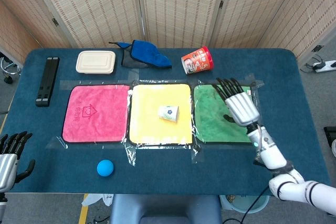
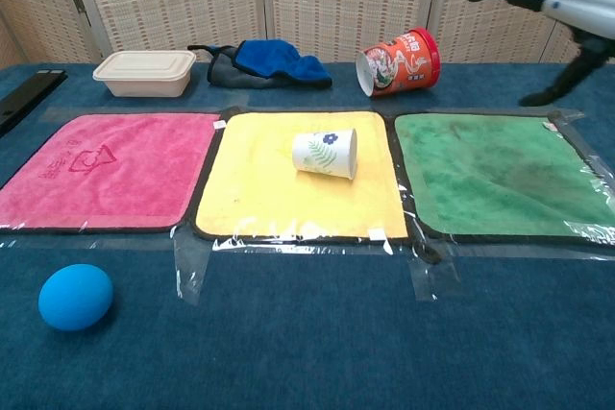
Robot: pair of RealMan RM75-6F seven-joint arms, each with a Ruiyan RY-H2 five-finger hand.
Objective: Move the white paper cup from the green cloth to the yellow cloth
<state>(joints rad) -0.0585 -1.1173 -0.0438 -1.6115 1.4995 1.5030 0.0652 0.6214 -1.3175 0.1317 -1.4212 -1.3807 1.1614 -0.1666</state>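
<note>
Nothing is left: cup [image 1: 169,113] lies tipped on yellow cloth [image 1: 152,129].
Right hand [image 1: 240,106], beside it over green cloth [image 1: 210,124], is spread and empty.

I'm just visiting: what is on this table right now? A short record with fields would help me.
cup: white paper cup lying on its side on the yellow cloth
green cloth: nothing on it
right hand: above the green cloth, fingers spread, holding nothing
left hand: at the table's near left edge, holding nothing
pink cloth: left of the yellow one
other things: blue ball, red cup, lidded box
</note>
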